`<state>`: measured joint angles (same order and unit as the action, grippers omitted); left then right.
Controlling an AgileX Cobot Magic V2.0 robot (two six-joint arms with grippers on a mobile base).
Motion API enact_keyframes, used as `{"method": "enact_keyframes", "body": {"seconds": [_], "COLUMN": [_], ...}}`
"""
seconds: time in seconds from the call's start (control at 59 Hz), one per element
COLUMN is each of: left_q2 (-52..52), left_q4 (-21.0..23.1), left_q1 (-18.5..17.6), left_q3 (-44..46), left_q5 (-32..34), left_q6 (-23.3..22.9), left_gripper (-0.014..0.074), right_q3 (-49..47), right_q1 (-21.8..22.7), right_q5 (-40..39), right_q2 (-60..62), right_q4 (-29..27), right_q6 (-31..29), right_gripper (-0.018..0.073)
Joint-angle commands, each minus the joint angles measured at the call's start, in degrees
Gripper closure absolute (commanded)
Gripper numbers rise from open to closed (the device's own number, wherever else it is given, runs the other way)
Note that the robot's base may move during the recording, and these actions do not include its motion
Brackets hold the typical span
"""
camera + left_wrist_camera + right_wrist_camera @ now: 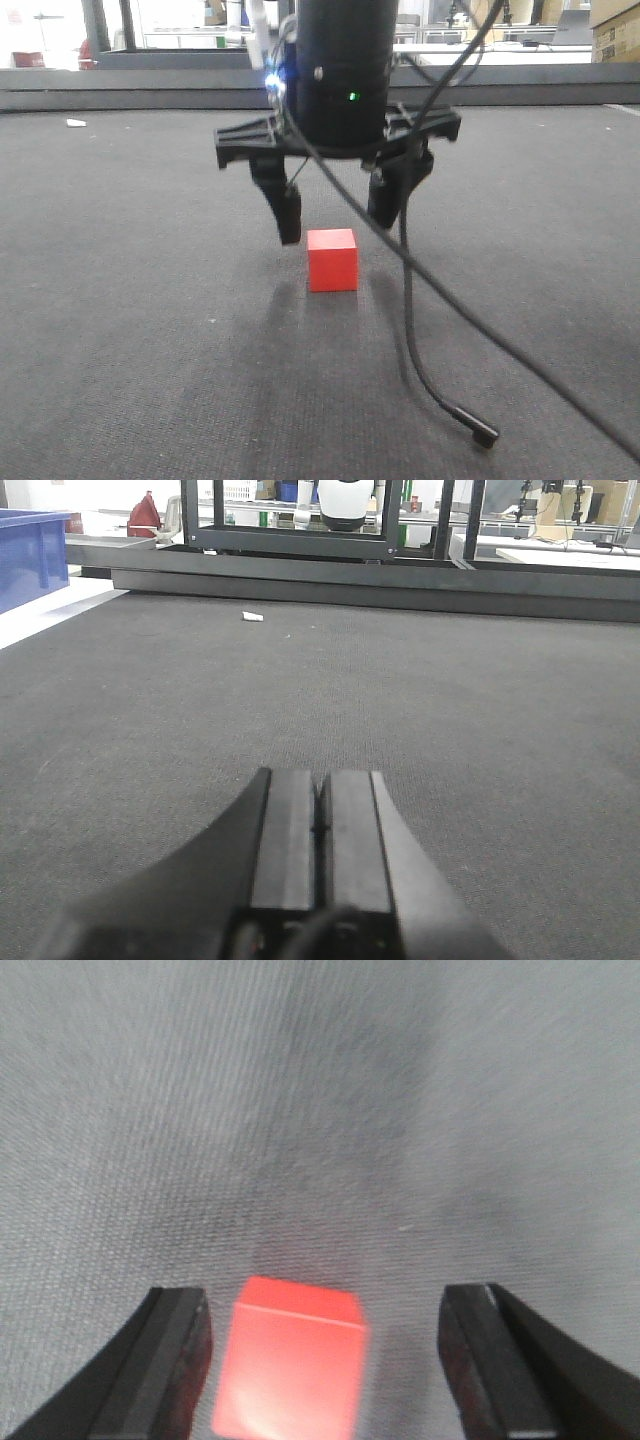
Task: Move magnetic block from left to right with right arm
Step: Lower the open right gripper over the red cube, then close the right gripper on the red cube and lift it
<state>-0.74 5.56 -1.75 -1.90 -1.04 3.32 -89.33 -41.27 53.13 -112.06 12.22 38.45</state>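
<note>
The right arm hangs in the upper centre of the front view, and its right gripper is spread wide, holding nothing, with its fingertips above the grey carpet. The magnetic block sits on the carpet in the middle of that frame, just below the fingertips; in the right wrist view it lies at the bottom centre between the two fingers, just beside the one on the frame's left. At the bottom of the left wrist view, the left gripper has its fingers pressed together, empty.
</note>
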Motion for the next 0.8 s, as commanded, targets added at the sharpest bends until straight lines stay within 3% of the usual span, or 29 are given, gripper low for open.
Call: {"method": "enact_keyframes", "body": {"seconds": [0.0, 0.203, 0.492, 0.661, 0.78], "left_q2": [-0.69, -0.69, -0.69, -0.69, -0.69], "left_q4": [0.27, 0.27, 0.27, 0.27, 0.27], "left_q1": [-0.25, -0.25, -0.25, -0.25, -0.25], "left_q3": [-0.44, -0.44, -0.44, -0.44, -0.44], "left_q5": [4.76, 4.76, 4.76, 4.76, 4.76], "left_q6": [-0.34, -0.34, -0.34, -0.34, -0.34], "left_gripper": [0.0722, 0.0722, 0.0722, 0.0722, 0.0722], "right_q3": [-2.02, -2.02, -2.02, -2.02, -2.02], "right_q1": [-0.13, -0.13, 0.18, 2.07, 4.58], "right_q5": [-1.02, -1.09, -1.06, -0.9, -0.95], "right_q2": [2.47, 1.27, 1.27, 3.38, 7.26], "right_q4": [-0.07, -0.55, -2.04, -2.4, -2.73], "right_q6": [0.07, 0.11, 0.06, -1.05, -7.39], "right_gripper": [-0.0012, 0.0001, 0.0331, 0.0344, 0.0344]}}
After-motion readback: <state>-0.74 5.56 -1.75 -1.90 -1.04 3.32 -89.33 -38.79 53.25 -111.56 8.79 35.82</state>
